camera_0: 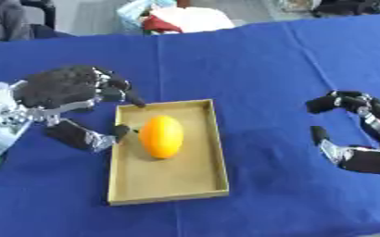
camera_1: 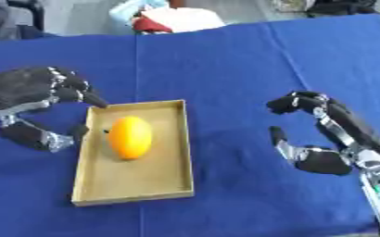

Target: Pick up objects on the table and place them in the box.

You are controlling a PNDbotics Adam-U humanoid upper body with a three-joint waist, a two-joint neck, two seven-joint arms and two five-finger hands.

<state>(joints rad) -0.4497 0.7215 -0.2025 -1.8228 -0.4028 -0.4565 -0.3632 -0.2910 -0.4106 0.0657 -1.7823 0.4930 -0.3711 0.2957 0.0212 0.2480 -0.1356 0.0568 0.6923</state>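
Shallow tan box [camera_0: 167, 187] near the front of the blue desk [camera_0: 274, 60]. Left hand [camera_0: 67, 99] at its left rim, fingers spread, holding nothing. Orange fruit [camera_0: 161, 136] lies inside the box. Right hand [camera_1: 323, 134] well apart, fingers relaxed, empty.

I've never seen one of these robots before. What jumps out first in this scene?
A bright orange, egg-shaped fruit lies in a shallow tan box in the middle of a blue table. The black left hand hangs at the box's left rim with nothing between its spread fingers. The right hand hovers above the cloth well to the right, also holding nothing.
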